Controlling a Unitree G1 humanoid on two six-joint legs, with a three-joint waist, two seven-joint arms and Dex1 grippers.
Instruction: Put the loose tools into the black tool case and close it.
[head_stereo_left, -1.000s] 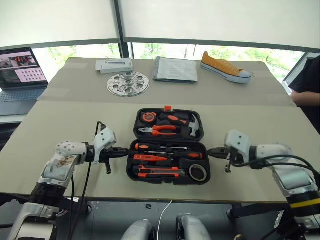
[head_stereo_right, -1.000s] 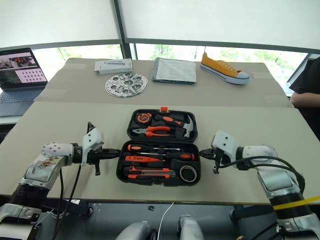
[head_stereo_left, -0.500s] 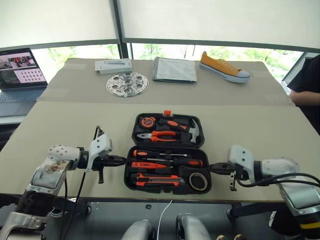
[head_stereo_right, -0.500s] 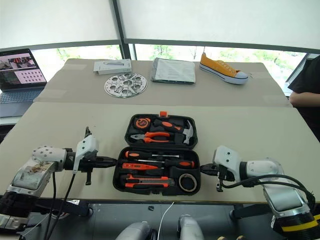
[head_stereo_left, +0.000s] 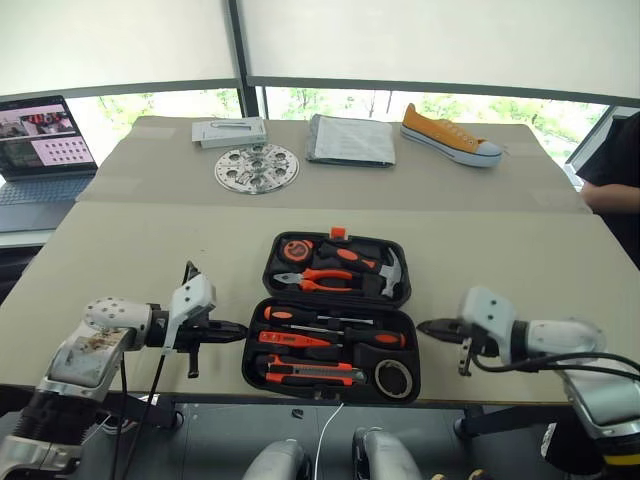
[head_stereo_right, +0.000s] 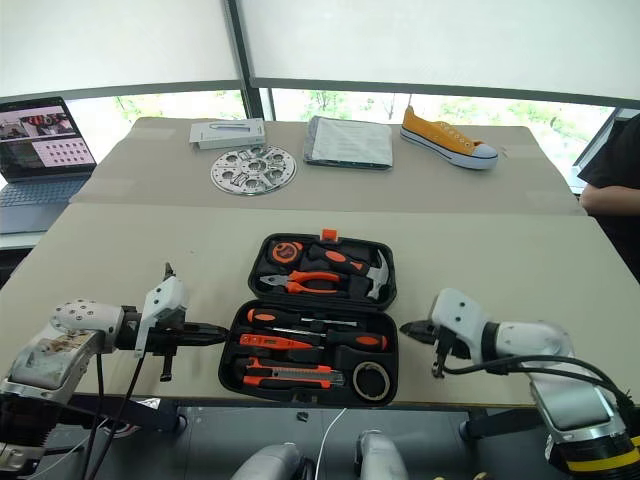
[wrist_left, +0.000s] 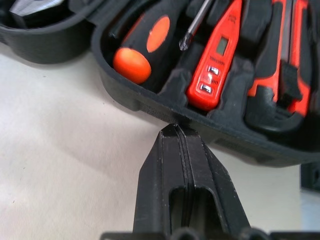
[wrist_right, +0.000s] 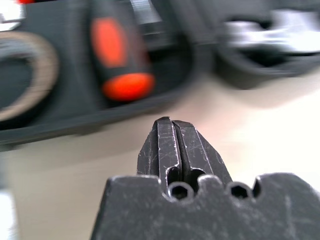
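We see the black tool case (head_stereo_left: 333, 315) lying open near the front edge of the table (head_stereo_left: 120, 250), flanked by our two hands. Our left hand (head_stereo_left: 238, 329) is clenched on nothing, its tip just beside the case's left wall; the left wrist view shows the closed fingers (wrist_left: 176, 165) almost at that wall. Our right hand (head_stereo_left: 424, 327) is likewise clenched and empty, pointing at the case's right side with a small gap between them.

In the nearer half of the case, front to back, lie the utility knife (head_stereo_left: 312, 375) with the tape roll (head_stereo_left: 395, 378) to its right, then the tester screwdriver (head_stereo_left: 292, 340), and the two long screwdrivers (head_stereo_left: 330, 321) in their recesses. The farther half holds the pliers (head_stereo_left: 318, 281), the hammer (head_stereo_left: 372, 266) and the tape measure (head_stereo_left: 297, 248), with the orange latch (head_stereo_left: 337, 232) on its far rim.

Farther back on the table sit a perforated metal disc (head_stereo_left: 256, 167), a small white box (head_stereo_left: 229, 131), a stack of papers (head_stereo_left: 350, 139) and a yellow sneaker (head_stereo_left: 451, 134). A laptop (head_stereo_left: 38, 150) stands at far left.
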